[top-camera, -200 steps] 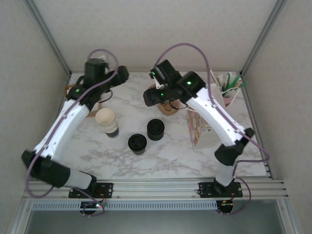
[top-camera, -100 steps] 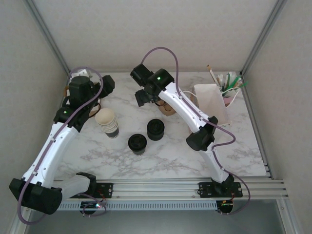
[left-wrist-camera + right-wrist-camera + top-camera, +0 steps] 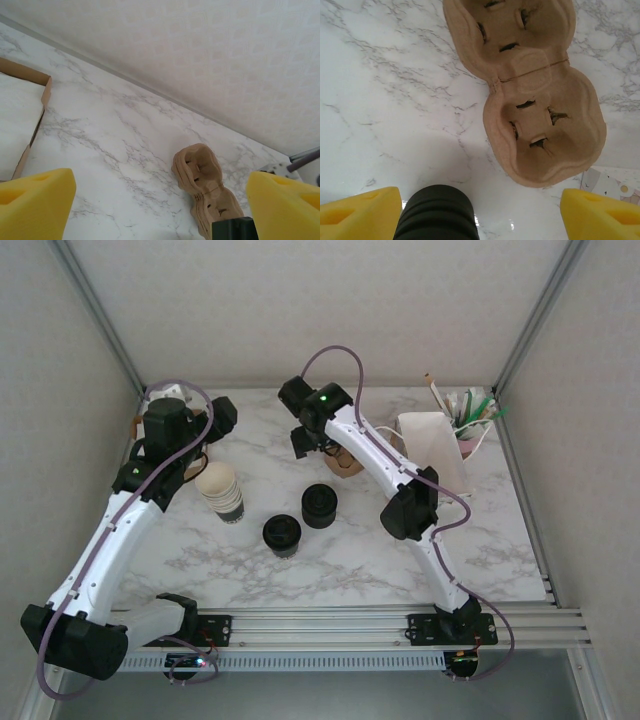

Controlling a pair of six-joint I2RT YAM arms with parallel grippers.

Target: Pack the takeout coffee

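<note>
The takeout coffee (image 3: 282, 534) stands near the table's middle, and from above its round black lid is what I see. A brown pulp cup carrier (image 3: 346, 462) lies at the back centre, also under my right wrist (image 3: 535, 100) and ahead of my left wrist (image 3: 200, 175). My right gripper (image 3: 306, 440) hovers just left of the carrier, open, with nothing between its yellow pads (image 3: 360, 212). My left gripper (image 3: 217, 418) is at the back left, open and empty (image 3: 160, 212), pointing towards the carrier.
A stack of cream cups (image 3: 221, 490) stands left of centre. A ribbed black stack of lids (image 3: 319, 505) sits just below my right gripper (image 3: 436, 212). A white paper bag (image 3: 436, 448) and a utensil cup (image 3: 468, 426) are at the back right. A cardboard tray (image 3: 25, 125) lies at the far left.
The right arm has come down at the back centre, beside the carrier. The left arm has pulled back towards the left corner. Both grippers opened slightly wider.
</note>
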